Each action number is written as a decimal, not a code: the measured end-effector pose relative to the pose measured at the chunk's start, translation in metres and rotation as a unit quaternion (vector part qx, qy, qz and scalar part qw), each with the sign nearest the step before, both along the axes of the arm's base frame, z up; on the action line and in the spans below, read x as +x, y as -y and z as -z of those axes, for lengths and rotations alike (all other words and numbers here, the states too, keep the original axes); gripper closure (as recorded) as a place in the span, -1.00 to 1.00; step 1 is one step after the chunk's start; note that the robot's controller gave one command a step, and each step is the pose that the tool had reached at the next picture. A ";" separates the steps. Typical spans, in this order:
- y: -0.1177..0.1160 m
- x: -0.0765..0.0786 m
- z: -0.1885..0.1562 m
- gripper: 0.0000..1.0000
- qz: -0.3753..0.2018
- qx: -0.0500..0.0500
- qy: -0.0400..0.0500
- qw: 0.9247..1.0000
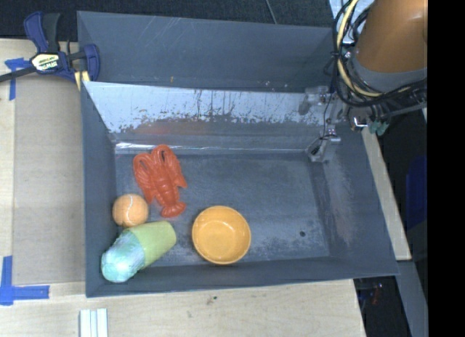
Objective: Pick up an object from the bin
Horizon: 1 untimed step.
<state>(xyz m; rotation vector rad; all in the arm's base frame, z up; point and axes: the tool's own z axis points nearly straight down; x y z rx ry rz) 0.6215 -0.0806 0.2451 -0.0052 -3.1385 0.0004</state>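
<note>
Up by the right wall of the bin (341, 205), the pincer (320, 148) — released or clenched, can't tell — might scrape metal, well apart from the red lobster (160, 179).

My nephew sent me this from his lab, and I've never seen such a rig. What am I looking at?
One camera looks down into a grey metal bin. The robot arm, with its orange cover and cables, reaches in from the right; its job is picking one thing out. Its end effector hangs by the bin's far right wall, apart from the things and holding none. At the left of the floor lie a red toy lobster, a small orange ball, a green and pale blue tube on its side, and a yellow bowl.
</note>
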 end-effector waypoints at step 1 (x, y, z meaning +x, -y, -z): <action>-0.001 0.001 -0.005 -1.00 -0.001 0.000 0.004 1.000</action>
